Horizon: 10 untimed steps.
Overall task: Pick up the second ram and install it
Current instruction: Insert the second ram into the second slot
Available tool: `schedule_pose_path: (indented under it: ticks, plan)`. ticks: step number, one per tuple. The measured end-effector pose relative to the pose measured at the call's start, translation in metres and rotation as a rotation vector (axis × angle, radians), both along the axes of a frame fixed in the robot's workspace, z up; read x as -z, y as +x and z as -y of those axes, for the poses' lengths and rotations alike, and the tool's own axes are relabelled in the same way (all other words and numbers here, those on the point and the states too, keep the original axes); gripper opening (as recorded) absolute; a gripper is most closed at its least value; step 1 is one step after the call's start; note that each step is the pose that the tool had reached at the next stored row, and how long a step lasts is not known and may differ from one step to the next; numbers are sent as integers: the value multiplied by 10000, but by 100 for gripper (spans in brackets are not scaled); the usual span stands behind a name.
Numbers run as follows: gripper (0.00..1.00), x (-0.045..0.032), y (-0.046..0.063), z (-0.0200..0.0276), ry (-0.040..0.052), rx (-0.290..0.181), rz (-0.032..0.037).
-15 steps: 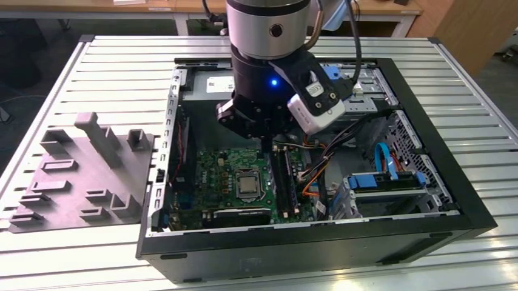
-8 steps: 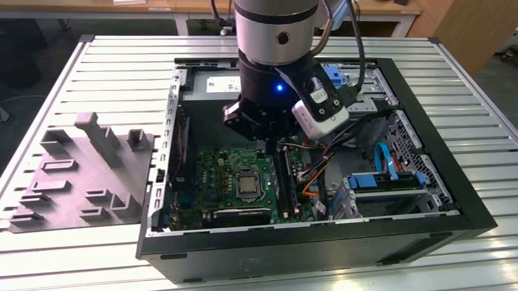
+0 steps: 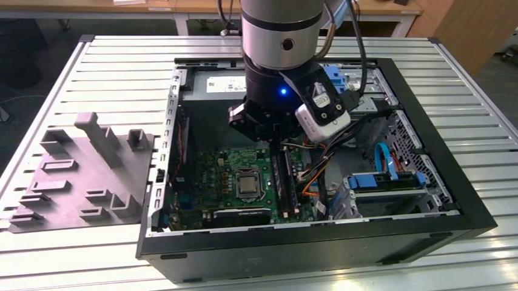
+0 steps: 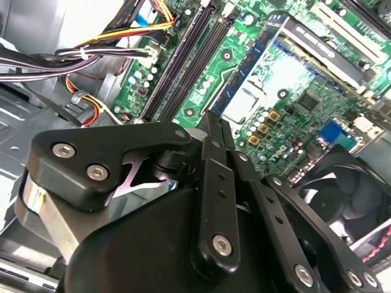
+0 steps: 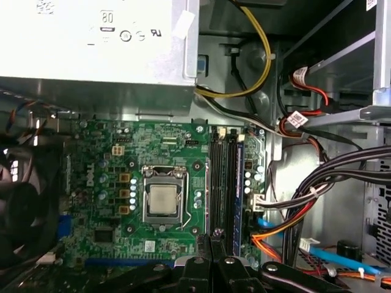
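Observation:
My gripper (image 4: 214,122) hangs inside the open computer case (image 3: 324,233), just above one end of the long black slot rails (image 5: 223,177). Its two black fingers are pressed together, and the second ram shows held between them in the second wrist view. In the exterior view the gripper (image 3: 273,144) sits low over the green motherboard (image 3: 218,176), directly over the slot rails (image 3: 281,176). A narrow dark blue strip (image 5: 239,171) runs along the rail nearest the cables.
The processor socket (image 5: 164,200) lies beside the rails, with a black fan (image 4: 342,183) further off. Bundled cables (image 5: 305,195) crowd the other side of the rails. The power supply (image 5: 91,43) closes the far end. On the exterior view's left a grey moulded tray (image 3: 73,182) lies on the slatted table.

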<state>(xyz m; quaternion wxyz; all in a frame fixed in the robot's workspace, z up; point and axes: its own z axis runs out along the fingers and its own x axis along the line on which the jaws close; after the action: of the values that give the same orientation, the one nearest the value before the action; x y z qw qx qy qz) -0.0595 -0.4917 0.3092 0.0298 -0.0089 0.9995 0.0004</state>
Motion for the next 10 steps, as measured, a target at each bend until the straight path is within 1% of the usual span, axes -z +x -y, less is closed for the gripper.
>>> schedule_pose_path:
  ticks: [2, 5, 6, 7, 10]
  plan:
    - [11, 20, 11, -8, 78, 20, -1]
    - [11, 52, 21, -11, 241, 83, 0]
    - [11, 68, 25, -12, 281, 115, 1]
    - [11, 86, 28, -12, 305, 147, 2]
    - [11, 139, 41, -12, 339, 230, 2]
